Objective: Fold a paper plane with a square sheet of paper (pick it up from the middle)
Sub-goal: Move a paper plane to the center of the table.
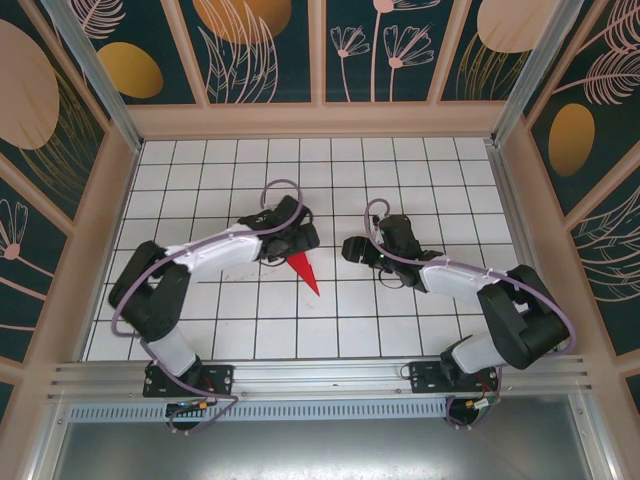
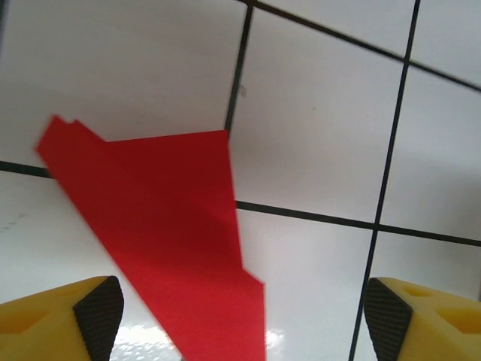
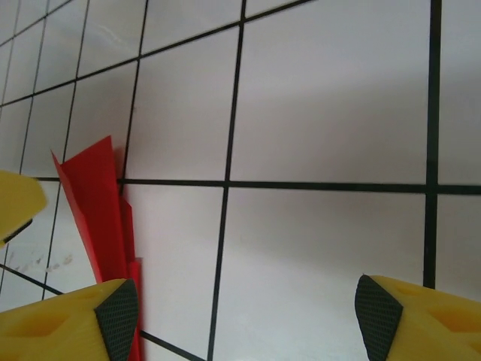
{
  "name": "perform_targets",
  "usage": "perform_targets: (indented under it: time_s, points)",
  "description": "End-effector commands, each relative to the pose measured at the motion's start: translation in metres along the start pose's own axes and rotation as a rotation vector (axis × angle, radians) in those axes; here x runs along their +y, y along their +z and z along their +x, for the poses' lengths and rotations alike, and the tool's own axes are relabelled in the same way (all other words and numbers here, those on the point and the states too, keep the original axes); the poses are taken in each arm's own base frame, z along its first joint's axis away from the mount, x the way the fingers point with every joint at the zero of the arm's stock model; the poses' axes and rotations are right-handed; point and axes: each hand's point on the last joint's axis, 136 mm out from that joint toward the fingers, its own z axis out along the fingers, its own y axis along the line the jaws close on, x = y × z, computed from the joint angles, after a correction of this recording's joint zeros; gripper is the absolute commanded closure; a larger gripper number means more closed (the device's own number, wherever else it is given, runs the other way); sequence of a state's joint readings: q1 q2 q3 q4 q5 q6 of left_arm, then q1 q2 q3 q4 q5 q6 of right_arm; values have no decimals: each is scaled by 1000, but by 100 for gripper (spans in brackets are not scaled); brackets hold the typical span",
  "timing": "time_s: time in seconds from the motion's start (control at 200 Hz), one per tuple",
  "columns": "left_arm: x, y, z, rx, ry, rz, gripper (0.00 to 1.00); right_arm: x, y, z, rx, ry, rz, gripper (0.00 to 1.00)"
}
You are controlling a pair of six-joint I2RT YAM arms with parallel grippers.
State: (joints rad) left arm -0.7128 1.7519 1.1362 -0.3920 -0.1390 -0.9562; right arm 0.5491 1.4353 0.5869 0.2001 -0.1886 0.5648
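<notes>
The paper plane is a slim red dart lying on the white grid table, its tip pointing toward the near edge. My left gripper hovers over its wide back end. In the left wrist view the red folded paper plane runs under and between the spread yellow fingers, and the left gripper is open and not gripping it. My right gripper sits about one tile to the right of the plane. In its wrist view the right gripper is open over bare tile, with the plane beside its left finger.
Patterned walls enclose the tiled table on three sides. A metal rail with both arm bases runs along the near edge. A yellow finger of the other gripper pokes in at the left of the right wrist view.
</notes>
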Motion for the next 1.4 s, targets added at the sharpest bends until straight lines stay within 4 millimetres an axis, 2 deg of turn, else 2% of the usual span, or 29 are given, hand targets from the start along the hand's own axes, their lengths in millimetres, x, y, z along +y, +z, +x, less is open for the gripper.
perform_targets:
  time_s: [0.0,0.145,0.385,0.701,0.951,1.216,1.396]
  points:
    - [24,14,9,21,70,-221,17,-13,0,-5,-22,36,21,22]
    - [30,21,12,38,107,-303,26,-19,-3,-3,-16,44,34,22]
    - [29,7,15,24,36,-247,40,-20,-1,-1,0,58,26,24]
    - [23,-3,18,12,-36,-149,42,-18,6,4,37,69,12,26]
    - [27,3,26,35,-61,-149,55,-18,9,5,49,77,13,28]
    - [27,-6,28,28,-128,-112,65,-17,10,5,56,83,12,28]
    - [30,-14,27,5,-174,-82,82,-15,10,3,55,91,4,28]
